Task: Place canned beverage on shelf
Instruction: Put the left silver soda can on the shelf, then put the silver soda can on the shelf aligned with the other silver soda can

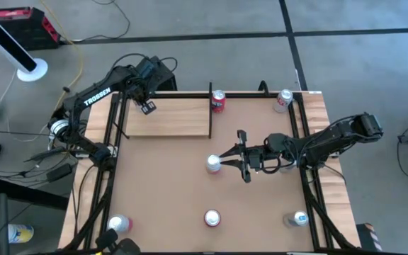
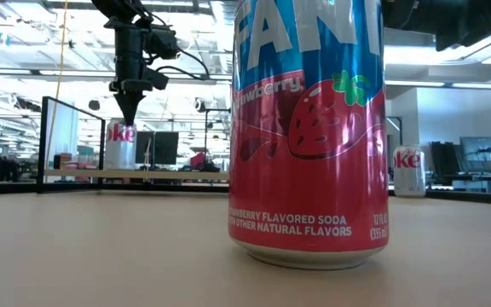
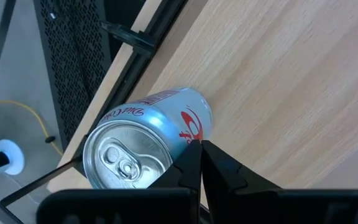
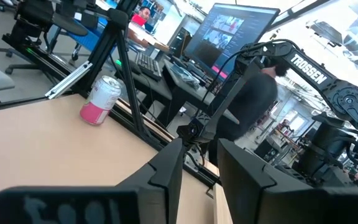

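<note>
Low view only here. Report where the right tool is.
Observer: The right tool is at mid-table, its tip high above the cans. Its fingers are apart with nothing between them.
Operator: Now give me the left tool.
Observer: The left tool is shut, with its tip beside the Diet Coke can, which stands on the shelf.

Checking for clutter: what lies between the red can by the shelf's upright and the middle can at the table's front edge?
One silver-topped can, seen in the high view.
</note>
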Robot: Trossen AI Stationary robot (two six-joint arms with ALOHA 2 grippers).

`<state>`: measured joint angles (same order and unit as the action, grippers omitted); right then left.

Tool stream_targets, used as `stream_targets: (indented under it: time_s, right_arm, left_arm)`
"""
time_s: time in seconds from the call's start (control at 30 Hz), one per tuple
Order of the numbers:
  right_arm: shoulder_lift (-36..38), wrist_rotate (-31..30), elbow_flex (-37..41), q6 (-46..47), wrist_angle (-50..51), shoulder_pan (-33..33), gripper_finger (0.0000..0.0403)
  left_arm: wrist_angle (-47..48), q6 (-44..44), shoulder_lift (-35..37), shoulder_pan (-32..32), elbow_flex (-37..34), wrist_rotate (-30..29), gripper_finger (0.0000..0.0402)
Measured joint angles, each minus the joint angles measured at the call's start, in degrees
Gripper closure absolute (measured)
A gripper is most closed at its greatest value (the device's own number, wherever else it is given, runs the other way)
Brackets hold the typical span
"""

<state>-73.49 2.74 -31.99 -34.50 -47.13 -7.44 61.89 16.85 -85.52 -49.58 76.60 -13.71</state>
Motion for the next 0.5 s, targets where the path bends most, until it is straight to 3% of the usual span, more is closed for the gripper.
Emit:
stream_targets:
  time_s: [0.3, 0.5]
  right_arm:
    - [0.0, -0.1, 0.0, 0.0, 0.0, 0.5, 0.0275]
    - [0.0, -0.3, 0.0, 0.2, 0.0, 0.5, 0.0275]
  left_arm:
    - [0.1, 0.3, 2.3, 3.2, 2.4, 2.8, 0.0402]
    - [-5.6, -2.8, 12.5, 7.0, -2.4, 8.2, 0.0401]
